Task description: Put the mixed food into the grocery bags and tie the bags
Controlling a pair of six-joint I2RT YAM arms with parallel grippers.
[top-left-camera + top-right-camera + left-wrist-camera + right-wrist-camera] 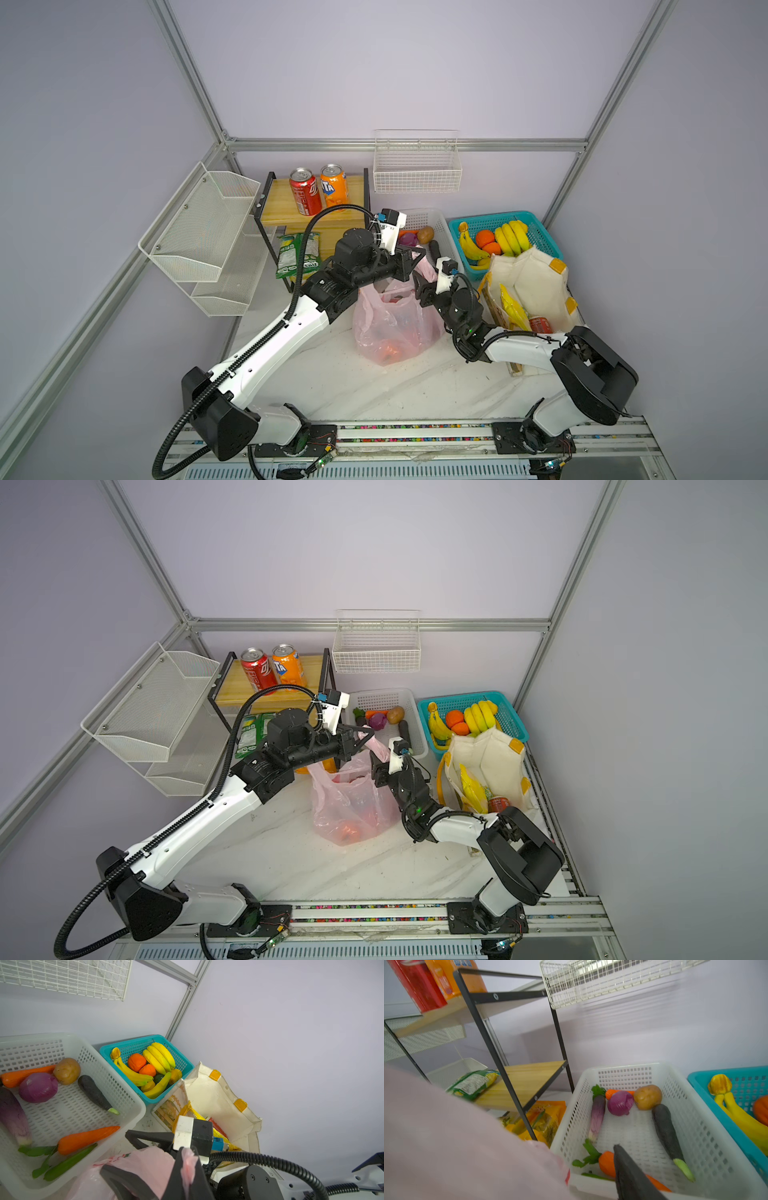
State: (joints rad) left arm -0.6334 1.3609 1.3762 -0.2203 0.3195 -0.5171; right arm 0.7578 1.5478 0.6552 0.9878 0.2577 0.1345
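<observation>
Pink bag: upright mid-table, mouth up; a red-orange lump shows dimly through the film at the bottom
Left gripper: closed on a handle of the pink bag at the far side of the mouth; its arm crosses the bag's left shoulder and hides part of the white basket
Right gripper: at the mouth's right edge; part open, not gripping
Cloth tote: right of the bag, holding a yellow chip packet and a red can
White basket holds: purple onion, eggplant, potato, carrots
Teal basket: bananas
Shelf: second red can, orange can; green packet below
</observation>
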